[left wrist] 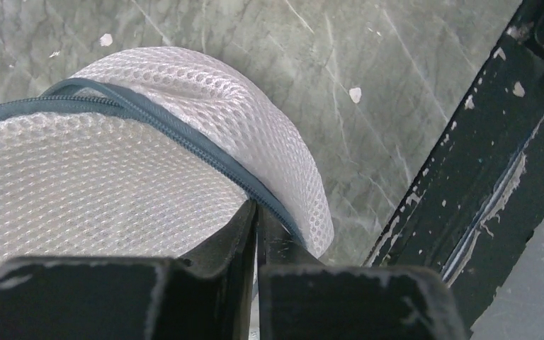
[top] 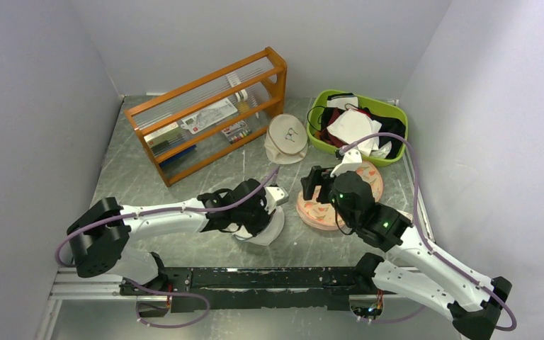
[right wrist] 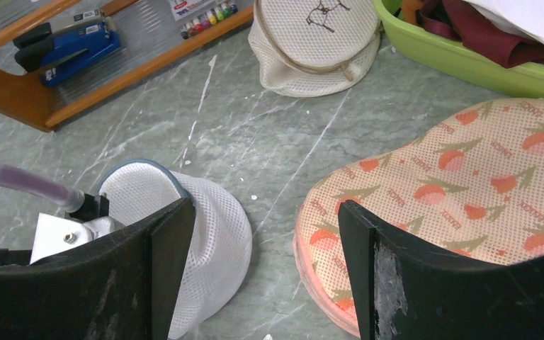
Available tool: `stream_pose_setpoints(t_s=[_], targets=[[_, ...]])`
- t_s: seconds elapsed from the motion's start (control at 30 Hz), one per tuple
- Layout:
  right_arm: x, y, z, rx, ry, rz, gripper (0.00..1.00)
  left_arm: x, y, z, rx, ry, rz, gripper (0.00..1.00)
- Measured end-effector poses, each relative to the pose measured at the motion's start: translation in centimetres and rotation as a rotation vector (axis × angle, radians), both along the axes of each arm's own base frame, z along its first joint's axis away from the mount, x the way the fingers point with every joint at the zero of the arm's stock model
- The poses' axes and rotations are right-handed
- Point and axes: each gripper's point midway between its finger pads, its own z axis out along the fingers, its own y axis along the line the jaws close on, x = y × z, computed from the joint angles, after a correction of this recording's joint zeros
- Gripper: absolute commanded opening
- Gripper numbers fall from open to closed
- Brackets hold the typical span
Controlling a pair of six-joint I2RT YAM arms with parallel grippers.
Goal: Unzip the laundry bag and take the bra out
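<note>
At the left gripper [left wrist: 257, 225]: jaws pressed together on the dark grey zip edge of the round white mesh laundry bag [left wrist: 113, 163]. The zip tape runs straight into the slit between them. Zip teeth look closed along the stretch in view.

Bag sits on the grey marbled tabletop [right wrist: 255, 127], near the front centre and under the left wrist. It is tipped up, with the rim on the gripper's side raised. The black rail [left wrist: 467, 177] at the near edge of the tabletop runs close beside it.

Right gripper [right wrist: 265, 209]: jaws wide apart, holding nothing, hovering over bare tabletop. Bag lies to its left. A two-lobed peach pad with orange prints [right wrist: 467, 163] lies to its right. Bag and pad are apart, with a strip of tabletop between.

Farther back:
- A small cream round mesh pouch with a dark mark [right wrist: 312, 35] lies on the tabletop, just beside a lime-green plastic tub [right wrist: 453, 60].
- Tub holds a heap of clothes. Dark red maroon fabric [right wrist: 489, 28] in it matches the bra. Cannot tell its full shape.
- An orange wooden rack [right wrist: 14, 99] stands at back left, with a blue stapler [right wrist: 71, 46] on its lower shelf.
</note>
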Motion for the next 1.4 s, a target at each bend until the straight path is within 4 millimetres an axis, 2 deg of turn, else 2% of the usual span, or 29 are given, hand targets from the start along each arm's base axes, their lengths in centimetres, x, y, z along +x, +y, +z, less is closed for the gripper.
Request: stream_pose_setpoints(t_s=[0.07, 0.23, 0.47, 0.5, 0.57, 0.7, 0.83, 0.97, 1.0, 1.07, 1.13, 1.3, 1.4], targets=[[0.0, -0.2, 0.0, -0.006, 0.003, -0.005, 0.75, 0.3, 0.0, -0.2, 0.009, 0.004, 0.034, 0.29], [0.0, -0.5, 0.0, -0.018, 0.006, -0.017, 0.75, 1.8, -0.5, 1.5, -0.009, -0.015, 0.13, 0.52], [-0.2, -0.8, 0.1, -0.023, 0.001, -0.019, 0.75, 2.3, 1.5, 3.5, 0.008, -0.018, 0.263, 0.68], [-0.1, -0.9, 0.3, -0.035, -0.004, -0.02, 0.75, 2.3, 2.1, 5.4, -0.035, -0.032, 0.299, 0.7], [-0.1, -1.0, 0.3, -0.041, -0.003, -0.019, 0.76, 2.3, 2.3, 6.0, -0.049, -0.032, 0.314, 0.75], [-0.1, -0.7, 0.3, -0.05, 0.004, -0.006, 0.86, 1.7, 3.2, 6.7, -0.053, -0.007, 0.344, 0.8], [-0.1, 0.4, -1.0, -0.083, 0.045, 0.045, 0.92, 1.1, 4.3, 6.9, -0.037, 0.01, 0.369, 0.85], [0.1, 1.3, -1.8, -0.139, 0.085, 0.085, 1.0, 1.3, 5.7, 7.9, -0.034, -0.016, 0.41, 0.99], [0.1, 1.3, -1.6, -0.146, 0.083, 0.088, 1.0, 1.6, 6.2, 8.4, -0.038, -0.031, 0.43, 1.0], [0.2, 1.1, -0.8, -0.15, 0.066, 0.09, 1.0, 2.6, 6.8, 10.3, -0.073, -0.064, 0.465, 1.0], [0.3, 1.0, 0.6, -0.148, 0.037, 0.09, 1.0, 4.6, 7.6, 12.8, -0.123, -0.105, 0.511, 1.0], [1.2, 1.0, 4.4, -0.15, -0.034, 0.079, 1.0, 12.1, 11.0, 22.6, -0.313, -0.263, 0.685, 1.0], [2.1, 1.3, 7.9, -0.147, -0.086, 0.064, 1.0, 14.1, 11.1, 28.3, -0.416, -0.355, 0.685, 1.0]])
